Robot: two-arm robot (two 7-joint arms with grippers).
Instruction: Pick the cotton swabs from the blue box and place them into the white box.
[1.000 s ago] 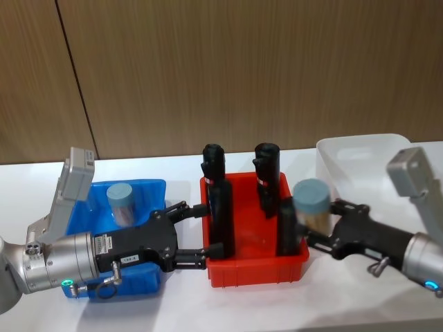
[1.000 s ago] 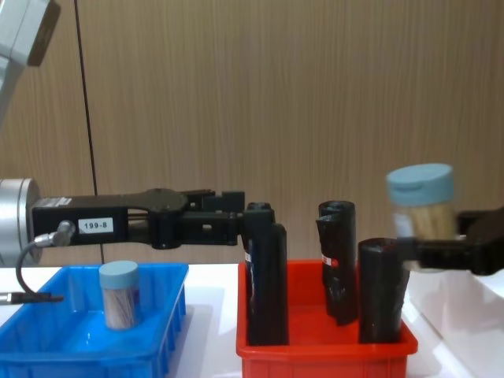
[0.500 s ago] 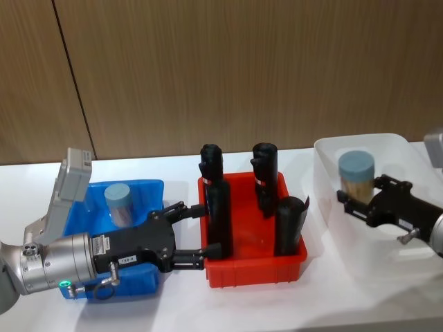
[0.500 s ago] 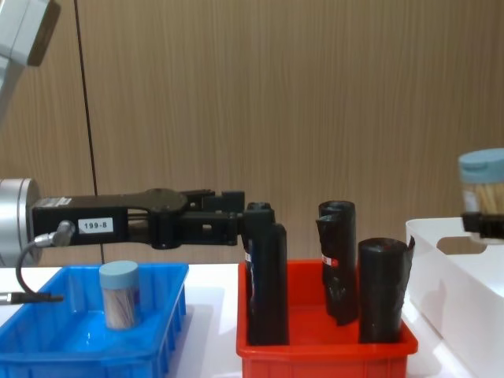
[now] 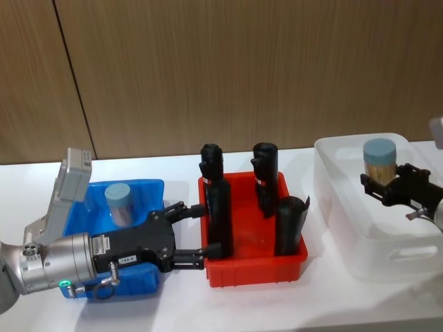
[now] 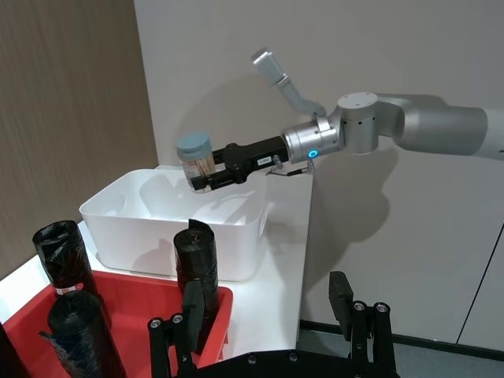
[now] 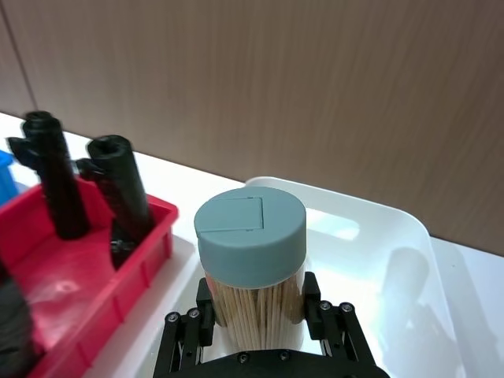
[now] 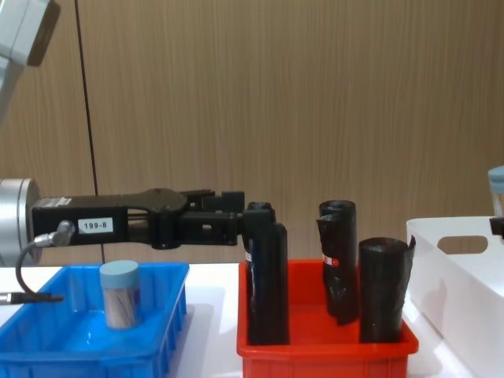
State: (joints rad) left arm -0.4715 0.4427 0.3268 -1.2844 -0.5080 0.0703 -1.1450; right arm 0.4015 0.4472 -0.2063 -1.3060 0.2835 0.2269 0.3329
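On the left of the white bench [image 5: 173, 304], the blue box [image 5: 149, 187] holds one jar of cotton swabs [image 5: 119, 203]. It stands upright toward the box's far side, its pale blue lid on. From the chest view the same jar [image 8: 118, 295] rises above the blue box's [image 8: 47, 354] near rim.

The left gripper [image 5: 197, 234] reaches in from the left. It hangs over the near right corner of the blue box, and its tips are at the left wall of the red tray [image 5: 256, 266]. Its fingers [image 5: 183, 207] are spread apart and grasp nothing.

The red tray sits in the middle of the bench, between the two boxes. Four black rolls [image 5: 220, 218] stand upright in it, two to the left and two to the right.

On the right stands the white box [image 5: 387, 245], its tall walls just beside the red tray. The right gripper [image 5: 387, 188] comes in from the right edge. Its fingers are clenched on a second jar of cotton swabs [image 5: 379, 158], which it holds upright over the open white box, the lid above the rim. The right wrist view shows the second jar [image 7: 250, 236] between the fingers [image 7: 206, 315], which grip its clear body below the lid. The white box's [image 7: 394, 228] oblong handle slot shows beyond. From the left wrist view the held jar [image 6: 197, 157] hangs over the far side of the white box [image 6: 157, 236].
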